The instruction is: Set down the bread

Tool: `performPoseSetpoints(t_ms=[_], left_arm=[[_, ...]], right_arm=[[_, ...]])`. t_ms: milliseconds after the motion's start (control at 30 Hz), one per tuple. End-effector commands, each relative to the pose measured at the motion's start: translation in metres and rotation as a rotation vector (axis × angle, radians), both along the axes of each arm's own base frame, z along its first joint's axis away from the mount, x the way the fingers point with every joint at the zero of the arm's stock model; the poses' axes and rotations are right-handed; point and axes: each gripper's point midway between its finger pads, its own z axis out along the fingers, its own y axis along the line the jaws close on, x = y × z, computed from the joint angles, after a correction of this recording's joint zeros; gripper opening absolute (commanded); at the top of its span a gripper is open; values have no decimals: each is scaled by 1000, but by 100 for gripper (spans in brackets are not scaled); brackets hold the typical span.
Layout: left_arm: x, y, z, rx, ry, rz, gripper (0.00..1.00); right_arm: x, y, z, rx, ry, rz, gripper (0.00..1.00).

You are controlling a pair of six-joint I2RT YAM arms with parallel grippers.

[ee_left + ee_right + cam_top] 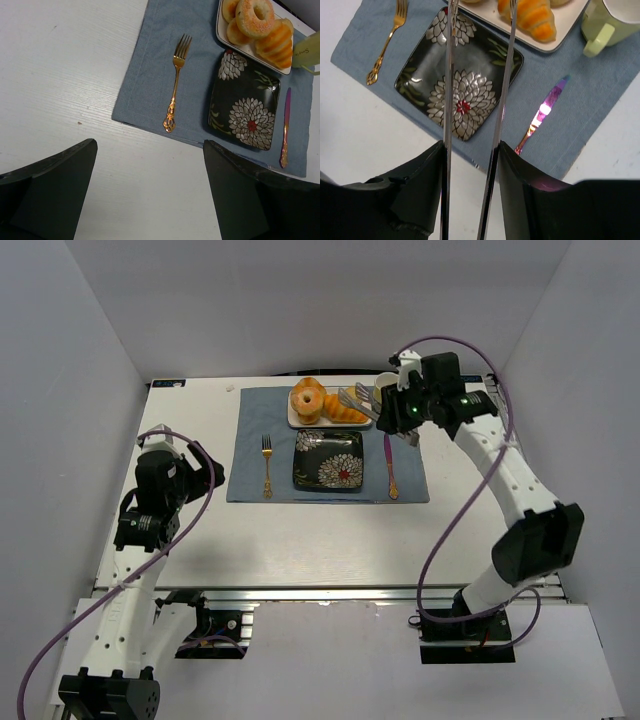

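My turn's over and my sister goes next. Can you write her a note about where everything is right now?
Left gripper: open and empty, over bare white table left of the blue cloth placemat.
Right gripper: shut on long metal tongs that reach toward the white rectangular tray.
Round golden ring-shaped bun: on the tray beside the striped orange croissant, not gripped.
Black square flowered plate: empty.
Done: tongs in hand.
Left: grab the bun and place it, probably on the plate.
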Motion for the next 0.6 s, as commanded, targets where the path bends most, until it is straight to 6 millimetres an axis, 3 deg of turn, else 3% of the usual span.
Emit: performPoseSetpoints(t_ms=[0, 33, 67, 233, 567], left_arm=[[0, -2, 7, 1, -21, -15, 98], [0, -3, 6, -3, -23, -17, 98], [0, -4, 2, -9, -15, -20, 98], [3, -9, -7, -42, -15, -26, 98], [4, -12, -13, -53, -11, -37, 98]], right_arm=[[26, 20, 14, 53, -59, 44, 50], [31, 26, 20, 73, -65, 50, 50], [35, 35, 8, 84, -29, 45, 50], [57, 64, -9, 160, 21, -51, 49], [76, 100, -36, 265, 125, -199, 50]])
